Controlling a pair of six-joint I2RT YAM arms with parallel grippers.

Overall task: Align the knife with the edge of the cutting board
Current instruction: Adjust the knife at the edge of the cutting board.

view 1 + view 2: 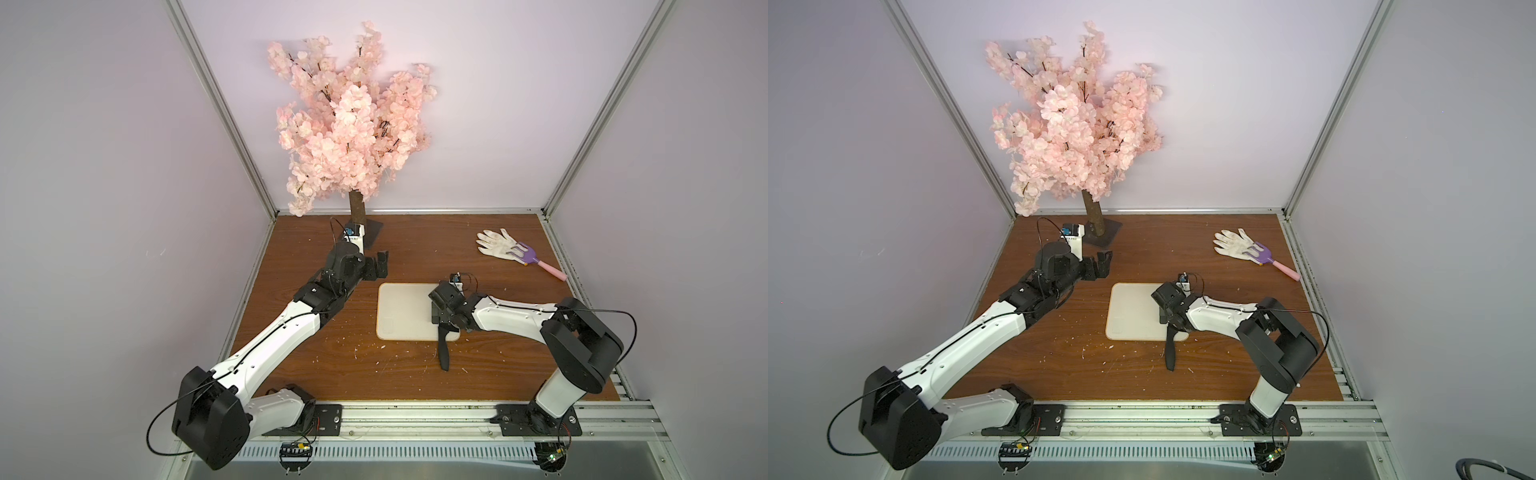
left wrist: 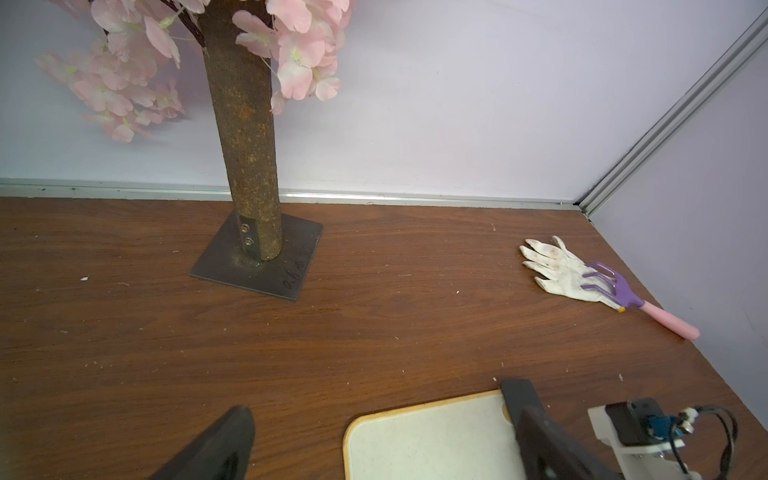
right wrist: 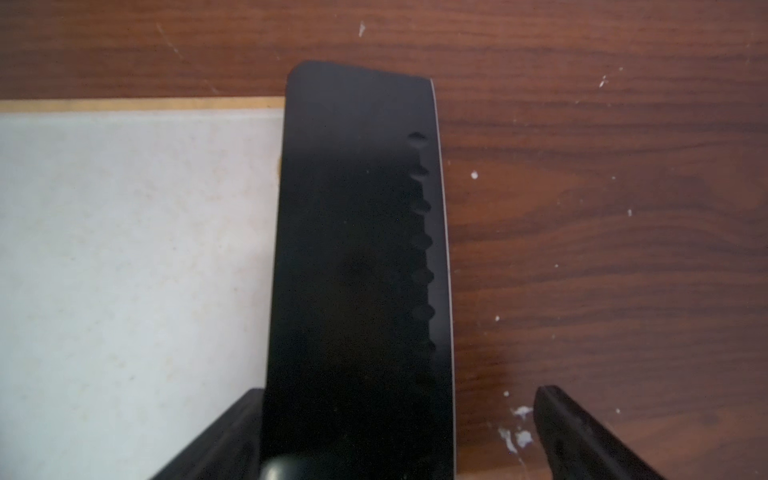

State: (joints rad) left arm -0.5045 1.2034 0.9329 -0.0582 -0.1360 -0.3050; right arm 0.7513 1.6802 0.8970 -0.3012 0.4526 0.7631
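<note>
- An all-black cleaver-style knife [image 1: 444, 349] lies flat along the 3 o'clock edge of the cream cutting board [image 1: 403, 311]. Its broad blade covers that edge and points to 12 o'clock. Its slim handle runs past the board's 6 o'clock edge onto the wooden tabletop [image 1: 332, 365].
- The right tool [image 1: 436, 319] hangs low over the blade with its jaws spread. In the right wrist view its fingers [image 3: 582, 436] stand either side of the blade and clamp nothing.
- The left tool [image 1: 89, 266] is also spread and empty. It hovers at the board's 10 o'clock, near the foot of an artificial blossom tree [image 1: 345, 124].
- A soiled white glove [image 1: 496, 243] and a purple-and-pink toy rake [image 1: 536, 259] lie at 2 o'clock, well apart from the board.
- The knife looks stiff and thin, and its smooth coating is likely slick. Lying flush, the blade offers little to pinch. The bright cutting edge faces 3 o'clock.
- The handle is probably the safer hold, being thicker and clear of the board. A sideways nudge on the blade's long sides should also slide it, though a push at one end would likely swing it round.
</note>
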